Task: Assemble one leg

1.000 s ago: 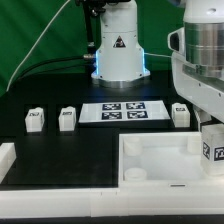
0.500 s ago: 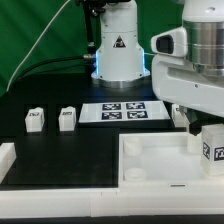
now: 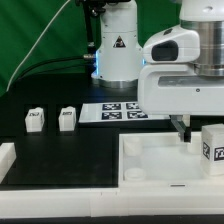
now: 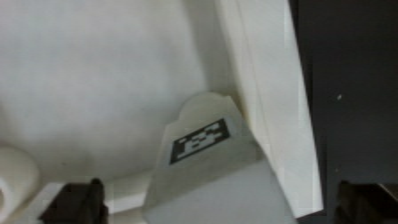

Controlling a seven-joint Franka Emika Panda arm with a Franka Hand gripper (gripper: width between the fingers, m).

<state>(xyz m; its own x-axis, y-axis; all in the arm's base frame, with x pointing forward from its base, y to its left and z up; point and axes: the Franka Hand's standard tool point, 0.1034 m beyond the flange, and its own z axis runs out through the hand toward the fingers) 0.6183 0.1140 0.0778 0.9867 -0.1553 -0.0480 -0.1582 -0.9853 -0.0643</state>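
Note:
Two small white legs (image 3: 34,120) (image 3: 68,118) with tags stand on the black table at the exterior view's left. A third leg (image 3: 212,148) stands at the right end of the large white tray (image 3: 150,165). My gripper (image 3: 183,128) hangs over the tray's far right part, with its fingers on either side of that leg. In the wrist view the gripper (image 4: 222,205) is open; its dark fingertips (image 4: 80,200) stand wide apart. A tagged leg (image 4: 205,145) lies between them against the tray wall (image 4: 267,80), with a gap on each side. Nothing is held.
The marker board (image 3: 115,110) lies behind the tray, partly covered by my arm. The robot base (image 3: 118,50) stands at the back. A white raised edge (image 3: 8,155) sits at the exterior view's near left.
My arm has moved toward the exterior view's left over the tray. It now hides the leg that stood behind the tray's far right edge.

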